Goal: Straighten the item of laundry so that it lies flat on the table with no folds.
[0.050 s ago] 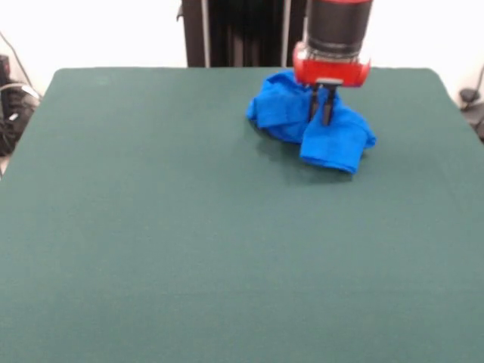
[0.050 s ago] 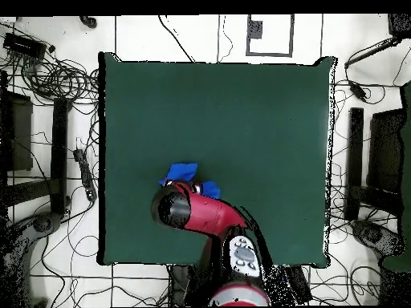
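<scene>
The item of laundry (image 1: 333,136) is a bright blue shirt bunched into a crumpled heap with several folds, lying on the far right part of the dark green table (image 1: 189,242). No print shows on it. My gripper (image 1: 323,117) comes straight down onto the middle of the heap, its two dark fingers (image 1: 328,106) close together and their tips pressed into the cloth. From overhead only the shirt's edges (image 2: 181,173) show beside the red arm, which hides the fingers and the rest of the heap.
Cables and dark stands (image 2: 48,80) surround the table on the floor. The shirt lies close to the table's edge on the robot's side (image 2: 144,261). Green cloth stretches away from the heap on the other sides.
</scene>
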Robot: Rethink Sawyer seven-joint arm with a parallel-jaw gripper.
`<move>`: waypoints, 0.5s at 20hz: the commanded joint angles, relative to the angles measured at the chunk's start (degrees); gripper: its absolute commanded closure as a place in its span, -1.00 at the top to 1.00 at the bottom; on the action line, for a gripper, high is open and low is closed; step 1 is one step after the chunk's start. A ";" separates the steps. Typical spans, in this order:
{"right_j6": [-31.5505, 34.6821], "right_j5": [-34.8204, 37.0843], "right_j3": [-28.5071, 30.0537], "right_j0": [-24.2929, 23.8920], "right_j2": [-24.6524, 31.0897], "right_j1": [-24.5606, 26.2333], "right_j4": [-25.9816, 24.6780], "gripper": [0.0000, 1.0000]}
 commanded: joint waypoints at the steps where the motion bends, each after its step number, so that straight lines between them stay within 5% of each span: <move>1: 22.34 7.19 9.53 4.79 -0.37 -5.72 8.18 -1.00; 10: 33.15 21.38 10.94 15.05 -7.14 -14.56 11.96 -1.00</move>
